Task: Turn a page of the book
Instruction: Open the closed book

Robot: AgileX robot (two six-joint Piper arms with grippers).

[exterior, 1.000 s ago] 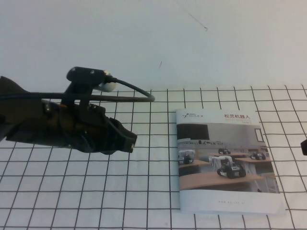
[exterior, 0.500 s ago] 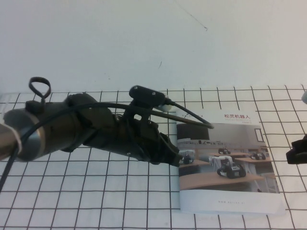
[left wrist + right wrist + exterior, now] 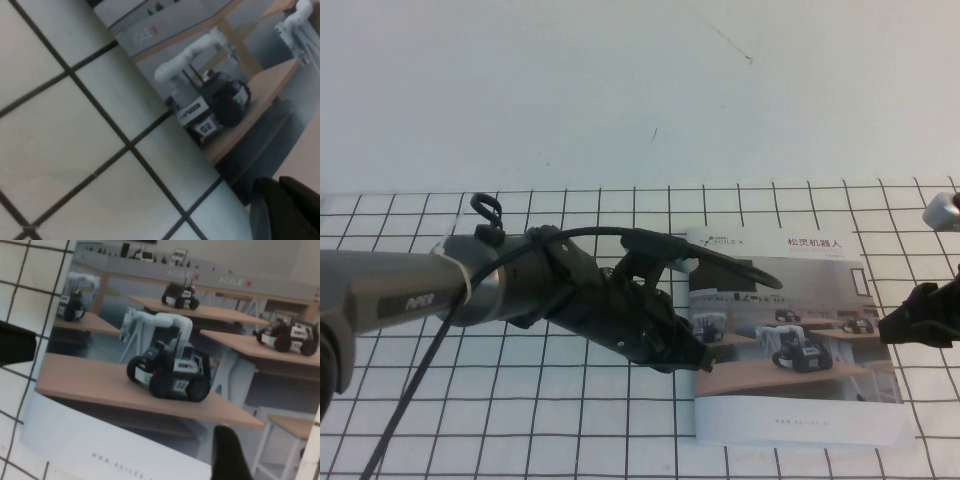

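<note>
White bench (image 3: 570, 100), bare along the far side; a black-lined grid mat (image 3: 520, 420) covers the near half.

Left gripper (image 3: 692, 352): fingertips down at the spine edge of the book (image 3: 790, 400), about midway along that edge, low over the mat. Cannot tell whether its fingers are spread or closed (the wrist camera catches only one dark tip at the cover's edge). Behind the tips, the black wrist block and a looping cable (image 3: 710, 255); then the grey forearm (image 3: 390, 295) running back toward the bench's left edge.

Right gripper (image 3: 910, 325): dark fingers just at the book's outer edge, on the bench's right side, partly cut off by the frame. Finger state likewise not readable; one dark tip (image 3: 227, 452) shows low over the cover in its wrist view.

Book lies closed and flat toward the near right corner. The page (image 3: 800, 300), its cover leaf, faces up: photo of wheeled robots with white arms on wooden desks, Chinese title at the far right corner, white band along the near edge.
</note>
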